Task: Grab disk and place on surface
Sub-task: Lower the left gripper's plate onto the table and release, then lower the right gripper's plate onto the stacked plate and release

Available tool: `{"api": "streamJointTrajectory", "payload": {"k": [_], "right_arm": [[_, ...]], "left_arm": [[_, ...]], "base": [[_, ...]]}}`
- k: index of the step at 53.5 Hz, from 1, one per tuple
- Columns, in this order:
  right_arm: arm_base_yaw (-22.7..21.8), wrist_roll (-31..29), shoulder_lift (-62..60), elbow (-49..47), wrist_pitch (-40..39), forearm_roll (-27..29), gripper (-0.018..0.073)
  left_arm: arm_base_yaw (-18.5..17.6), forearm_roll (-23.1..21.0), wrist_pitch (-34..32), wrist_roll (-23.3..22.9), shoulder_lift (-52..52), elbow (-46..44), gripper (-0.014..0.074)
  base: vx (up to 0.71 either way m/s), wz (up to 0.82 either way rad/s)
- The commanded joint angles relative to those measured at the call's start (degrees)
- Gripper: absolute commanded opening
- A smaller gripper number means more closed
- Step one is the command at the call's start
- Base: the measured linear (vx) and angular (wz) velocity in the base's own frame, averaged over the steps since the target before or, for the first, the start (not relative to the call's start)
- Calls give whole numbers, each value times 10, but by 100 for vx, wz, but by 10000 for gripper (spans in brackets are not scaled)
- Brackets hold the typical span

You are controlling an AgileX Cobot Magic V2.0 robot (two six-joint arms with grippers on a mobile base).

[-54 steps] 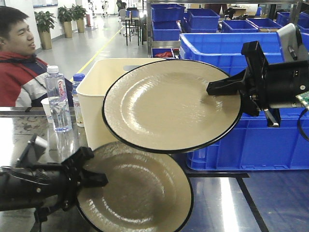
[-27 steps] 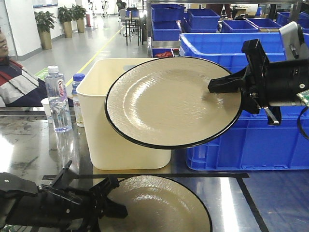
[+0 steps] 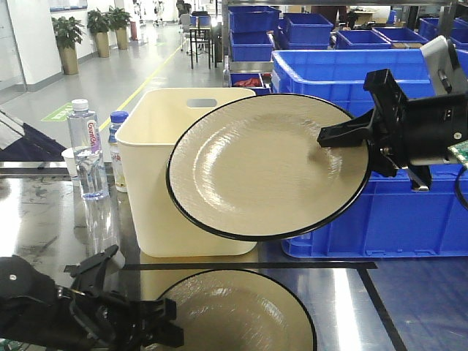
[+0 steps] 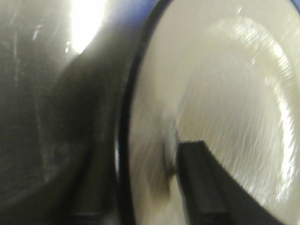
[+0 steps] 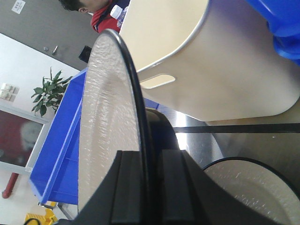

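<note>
1. Surface (image 3: 409, 307) lay well below the right gripper (image 3: 329, 135) jaws.
2. Raised disk (image 3: 267, 164): rim clamped in those jaws, face tilted, extending toward the left arm.
3. Lower disk (image 3: 234, 314) lay flat on the surface, with the left gripper (image 3: 170, 325) at its rim; whether gripped, unclear.

A warehouse-like hall: stacked blue crates (image 3: 252, 33), yellow-lined aisle (image 3: 146, 77).

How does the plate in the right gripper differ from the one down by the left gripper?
The raised plate hangs in the air, pinched at its rim by the right gripper; the lower plate lies on the dark tabletop. The raised plate is tilted toward the front camera; the lower plate lies flat. Whether the left gripper grips the lower plate is unclear. Both are round, beige, black-rimmed.
</note>
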Motion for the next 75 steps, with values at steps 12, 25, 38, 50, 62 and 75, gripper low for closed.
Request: {"api": "streamJointTrajectory", "payload": {"k": [12,25,38,50,62,75], "right_arm": [[0,7,-25,-16,10,11,-8],[70,12,-20,104,-69,-32,-8],[117,-35,16,166,-123,-1,3],[119,-54,41,166,-110,-5,81],[119,-83,43,166,-111,-33,309],[118,-142,34,149,-112,-101,566]], "left_arm": [[37,68,-18,10,-172,-11,607],[40,66,-79,10,-307,-11,578],[40,65,-80,11,-348,-11,574],[40,65,-68,11,-348,-9,574],[40,65,-60,11,-348,-9,574],[40,66,-54,11,-348,-9,574]], "base": [[0,0],[0,0],[0,0],[0,0],[0,0],[0,0]]}}
